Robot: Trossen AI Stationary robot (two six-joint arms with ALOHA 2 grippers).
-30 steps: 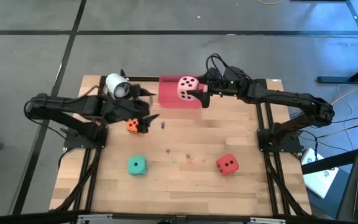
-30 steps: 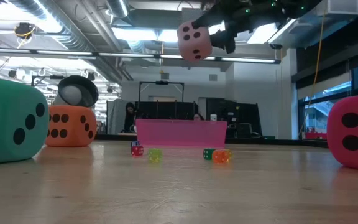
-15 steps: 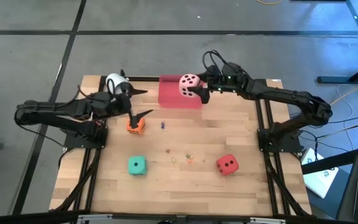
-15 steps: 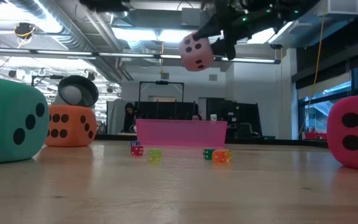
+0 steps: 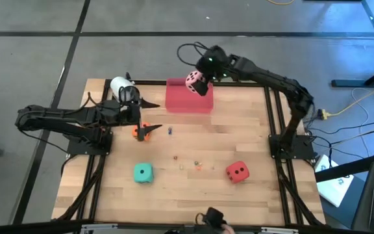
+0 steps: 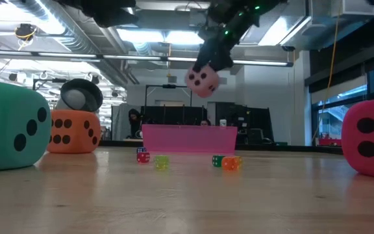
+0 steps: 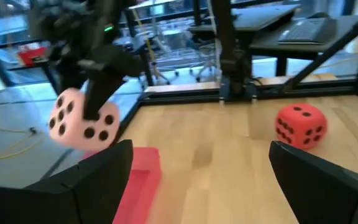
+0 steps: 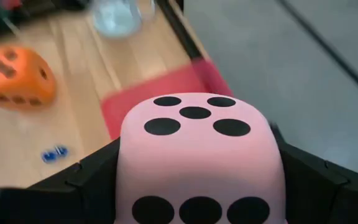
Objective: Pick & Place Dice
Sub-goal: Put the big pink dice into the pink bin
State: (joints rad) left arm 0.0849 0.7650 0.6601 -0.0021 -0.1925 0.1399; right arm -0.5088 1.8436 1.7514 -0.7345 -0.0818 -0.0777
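Note:
My right gripper is shut on the pale pink die, which hangs in the air above the flat pink tray at the table's far edge; the low view shows the pink die well above the tray. My left gripper stands open and holds nothing, high over the orange die, which sits on the table at the left. The teal die and the red die rest on the table nearer the front. My right gripper pinches the pink die between its two fingers, one on each of two opposite side faces. The fingers slant downward from the table's far side. The die hangs clear, with nothing under it but the tray farther down.
Several tiny coloured dice lie scattered mid-table, and one tiny blue die lies near the orange die. A white round object stands at the far left corner. People and desks show in the room beyond the far edge.
My right gripper has swung toward the table's far edge and tipped from nearly level to slanting down, still shut on the pink die; the die has sunk somewhat over the tray. My left gripper has come down and rolled, staying open.

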